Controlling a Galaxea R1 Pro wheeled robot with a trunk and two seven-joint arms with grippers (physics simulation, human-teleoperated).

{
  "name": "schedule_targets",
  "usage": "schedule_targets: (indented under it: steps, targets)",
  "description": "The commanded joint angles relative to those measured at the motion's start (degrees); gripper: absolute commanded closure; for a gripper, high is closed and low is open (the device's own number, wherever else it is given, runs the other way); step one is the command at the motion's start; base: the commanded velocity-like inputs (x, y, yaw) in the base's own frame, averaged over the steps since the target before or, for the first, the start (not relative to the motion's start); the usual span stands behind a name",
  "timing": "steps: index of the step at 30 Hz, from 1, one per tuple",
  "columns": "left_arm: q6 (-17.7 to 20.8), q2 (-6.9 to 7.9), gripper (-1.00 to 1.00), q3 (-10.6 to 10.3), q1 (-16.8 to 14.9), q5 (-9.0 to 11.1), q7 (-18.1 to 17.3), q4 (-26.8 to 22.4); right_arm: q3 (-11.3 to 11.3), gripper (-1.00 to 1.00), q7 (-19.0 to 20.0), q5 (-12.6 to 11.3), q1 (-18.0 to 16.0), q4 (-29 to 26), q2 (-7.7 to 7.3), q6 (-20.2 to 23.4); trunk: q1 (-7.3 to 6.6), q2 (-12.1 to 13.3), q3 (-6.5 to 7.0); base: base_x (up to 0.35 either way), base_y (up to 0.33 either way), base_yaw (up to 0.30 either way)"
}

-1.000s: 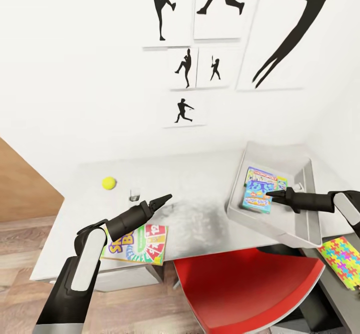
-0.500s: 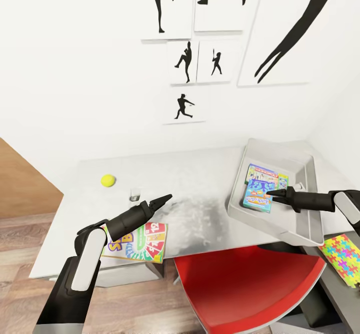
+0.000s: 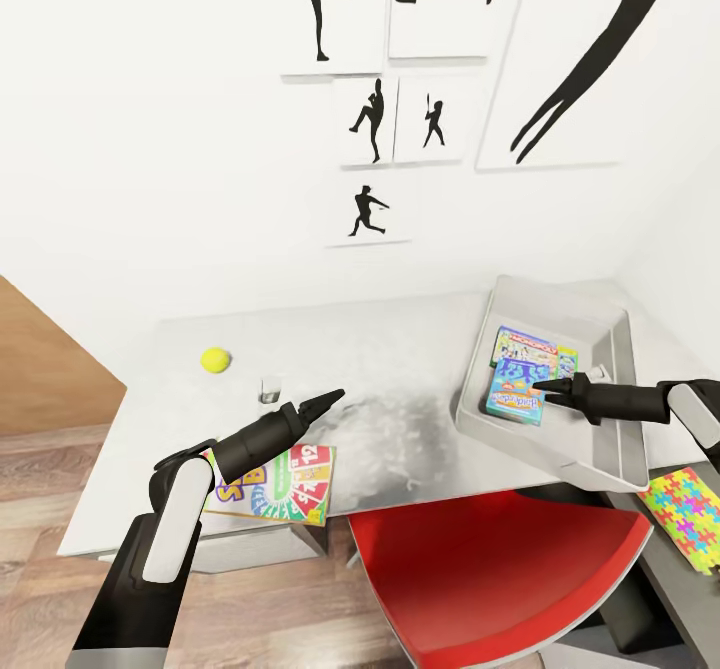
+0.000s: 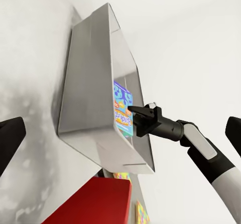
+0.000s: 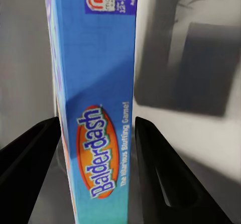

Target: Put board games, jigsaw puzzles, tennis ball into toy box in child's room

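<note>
On the grey table (image 3: 400, 349) the toy box (image 3: 545, 299) stands at the right. It holds two board games, a blue one (image 3: 512, 394) lying partly over a white-green one (image 3: 530, 347). My right gripper (image 3: 548, 386) reaches into the box and is shut on the blue game's edge (image 5: 95, 133), with a finger (image 5: 30, 174) on each side. A third board game (image 3: 290, 484) lies near the front edge, partly under my left arm. My left gripper (image 3: 330, 396) hovers open above the table's middle. The tennis ball (image 3: 215, 359) rests at the back left. One jigsaw puzzle (image 3: 685, 509) lies on the dark section.
A red chair (image 3: 500, 569) stands pushed in under the table's front edge, between my arms. A small clear cup (image 3: 270, 389) sits near the ball. The wall with black silhouette pictures (image 3: 365, 214) runs behind the table. Wood floor lies to the left.
The whole view has shifted a little, so the camera moved. Both arms and the blue game have moved a little relative to the table.
</note>
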Motion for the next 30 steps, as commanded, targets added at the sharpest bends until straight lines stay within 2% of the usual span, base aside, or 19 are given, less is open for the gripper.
schedule_targets:
  steps: [1,19,30]
  targets:
    - [0.3,-0.06,-1.0,0.1,0.0,-0.1,-0.2,0.0,0.3,1.0,0.6,0.1,-0.1,0.0,-0.05,0.0,0.03,-0.1,-0.12,0.0,0.0,0.0]
    - [0.3,-0.06,-1.0,0.1,0.0,-0.1,-0.2,0.0,0.3,1.0,0.6,0.1,-0.1,0.0,0.02,0.0,0.03,-0.1,-1.46,0.0,0.0,0.0]
    - [0.3,-0.06,-1.0,0.1,0.0,-0.1,-0.2,0.0,0.3,1.0,0.6,0.1,0.0,0.0,-0.03,0.0,0.03,-0.1,-1.72,0.0,0.0,0.0]
